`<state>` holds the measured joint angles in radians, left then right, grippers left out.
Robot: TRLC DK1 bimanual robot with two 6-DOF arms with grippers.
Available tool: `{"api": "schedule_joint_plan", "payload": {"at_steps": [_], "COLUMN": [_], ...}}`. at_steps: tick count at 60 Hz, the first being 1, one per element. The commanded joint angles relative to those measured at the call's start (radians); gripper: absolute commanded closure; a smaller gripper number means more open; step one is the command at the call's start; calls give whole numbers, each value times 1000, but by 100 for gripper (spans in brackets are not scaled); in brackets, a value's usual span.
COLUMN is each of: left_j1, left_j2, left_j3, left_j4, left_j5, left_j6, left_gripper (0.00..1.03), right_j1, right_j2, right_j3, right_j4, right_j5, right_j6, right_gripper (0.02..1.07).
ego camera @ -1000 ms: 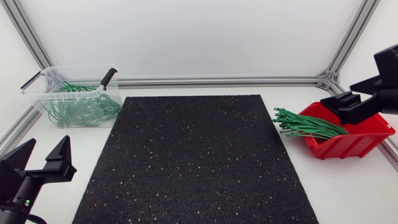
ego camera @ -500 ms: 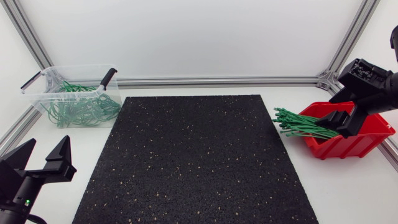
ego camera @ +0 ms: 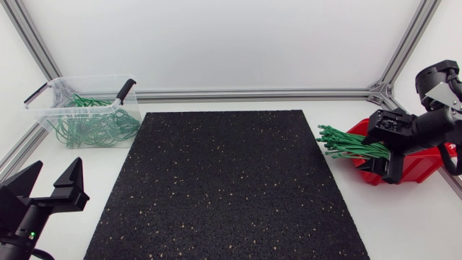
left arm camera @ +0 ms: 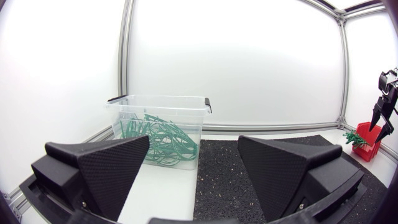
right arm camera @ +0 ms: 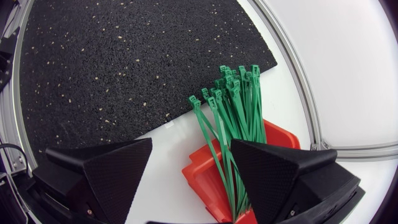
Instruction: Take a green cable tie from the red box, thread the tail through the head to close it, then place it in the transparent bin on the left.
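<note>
Though the head view leaves it unclear, the right wrist view shows the black right gripper [right arm camera: 191, 163] spread wide, gripping nothing, right above the red plastic box [right arm camera: 202, 177] at the table's right. Straight bright green cable ties [right arm camera: 231, 106] stick out its left end, heads fanned. Black left gripper [left arm camera: 193, 158] gapes empty, near left.

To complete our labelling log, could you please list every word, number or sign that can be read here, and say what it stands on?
No readable text in any view.
The red box, transparent bin, green cable ties, black mat, left gripper and right gripper show no print, label or number.
The only mark is a small green light on the left arm, which is not a character.
</note>
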<state>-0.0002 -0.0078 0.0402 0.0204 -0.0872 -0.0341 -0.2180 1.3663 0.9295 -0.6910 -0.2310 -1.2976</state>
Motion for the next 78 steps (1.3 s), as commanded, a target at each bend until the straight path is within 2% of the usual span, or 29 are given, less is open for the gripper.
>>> {"api": "schedule_joint_plan", "payload": {"at_steps": [1,8,11,38,44,53,61,67,78], "left_j1": [8,8,8,8,8,8,8,9,9], "left_j2": [5,5,6,12,12,12,12,12,12], "left_j3": [-39,-39,-39,-39,-39,-39,-39,-37,-37], "left_j4": [-23,-25,-25,-28,-28,-28,-28,-30,-31], "left_j5": [-5,-3,-3,6,7,7,7,9,14], "left_j6": [-18,-18,-18,-18,-18,-18,-18,-18,-18], "left_gripper": [4,4,4,4,4,4,4,4,4], "right_j1": [-7,-3,0,19,26,29,29,31,35], "right_j2": [7,-3,2,62,70,73,79,79,77], "right_j3": [-66,-146,-167,-215,-216,-221,-227,-228,-244], "right_j4": [45,183,231,361,372,401,432,441,467], "right_j5": [12,16,27,36,36,38,59,62,79], "right_j6": [-81,-132,-134,-187,-193,-192,-193,-195,-200], "right_gripper": [22,47,51,52,62,72,72,82,84]}}
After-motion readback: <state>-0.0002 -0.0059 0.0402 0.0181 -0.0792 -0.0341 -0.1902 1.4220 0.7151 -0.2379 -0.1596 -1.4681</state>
